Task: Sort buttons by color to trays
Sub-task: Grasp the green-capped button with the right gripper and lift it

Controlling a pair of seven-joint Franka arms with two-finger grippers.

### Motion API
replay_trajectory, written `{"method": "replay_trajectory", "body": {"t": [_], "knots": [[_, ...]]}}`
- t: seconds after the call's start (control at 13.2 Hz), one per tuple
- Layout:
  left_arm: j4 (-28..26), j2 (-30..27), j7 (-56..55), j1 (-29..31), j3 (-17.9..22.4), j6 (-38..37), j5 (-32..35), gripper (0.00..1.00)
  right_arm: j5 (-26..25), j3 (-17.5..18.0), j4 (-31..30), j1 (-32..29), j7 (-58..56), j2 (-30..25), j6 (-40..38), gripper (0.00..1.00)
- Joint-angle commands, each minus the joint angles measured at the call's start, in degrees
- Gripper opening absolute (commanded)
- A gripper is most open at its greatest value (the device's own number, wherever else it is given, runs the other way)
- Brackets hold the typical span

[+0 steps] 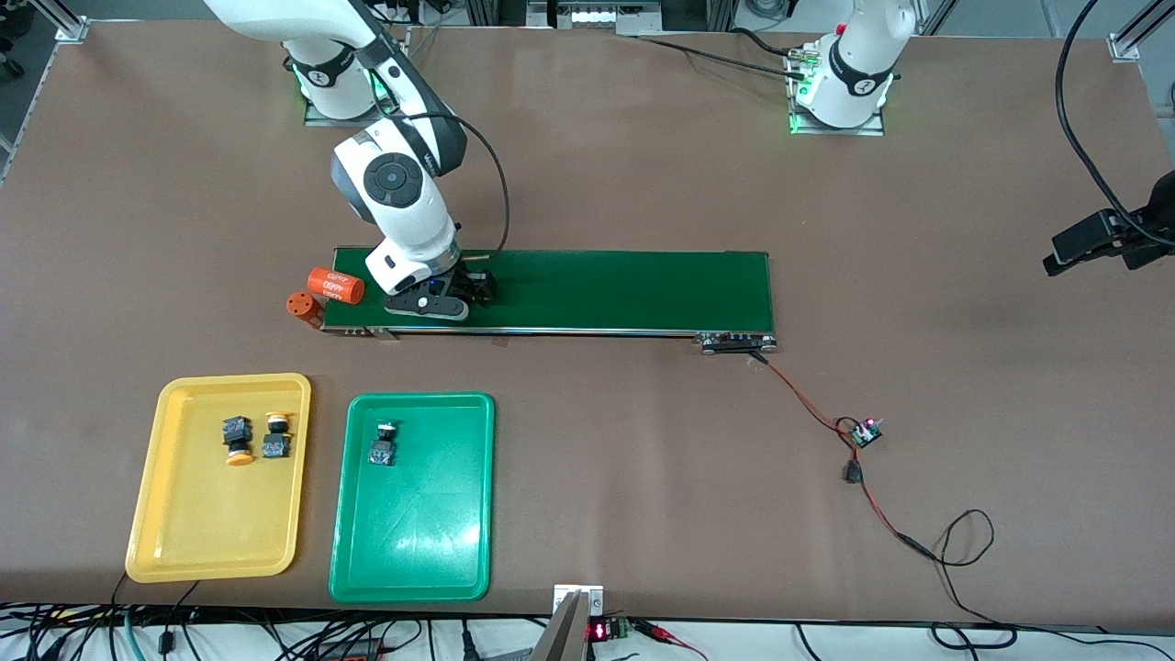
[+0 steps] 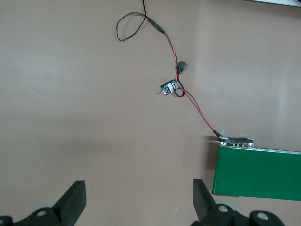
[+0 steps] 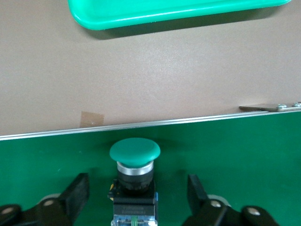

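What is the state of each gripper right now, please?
Left gripper: open, holding nothing, over bare table.
Right gripper: open around the green button on the conveyor belt, fingers not yet touching it.

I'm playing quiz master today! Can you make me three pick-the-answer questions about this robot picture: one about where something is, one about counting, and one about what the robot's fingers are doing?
1. Where is the green button that is not in a tray yet?
A. on the conveyor belt
B. in the yellow tray
C. on the bare table

2. How many buttons lie in the yellow tray?
A. none
B. two
C. four

3. How do the right gripper fingers stand?
A. shut tight with nothing between them
B. apart, one on each side of the green button
C. holding an orange cylinder

Answers: 1 A, the right wrist view shows it on the green belt. 2 B, the front view shows two yellow-capped buttons there. 3 B, gaps show between the fingers and the button's body.
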Motion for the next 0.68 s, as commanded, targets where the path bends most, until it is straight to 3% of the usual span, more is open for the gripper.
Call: {"method": "replay_trajectory", "body": {"t": [0.0, 0.3, 0.61], "knots": [[-0.01, -0.44, 0.22, 0.05, 0.08, 0.04, 0.47, 1.00, -1.51, -0.25, 1.08, -0.08, 0.71, 0.93, -0.73, 0.53], [-0.01, -0.44, 0.22, 0.05, 0.17, 0.04, 0.47, 1.00, -1.51, -0.25, 1.08, -0.70, -0.87, 0.93, -1.25, 0.00], [-0.01, -0.44, 0.22, 0.05, 0.17, 0.04, 0.47, 1.00, -1.25, -0.43, 9.76, -1.40, -8.23, -0.73, -16.07, 0.00]]}}
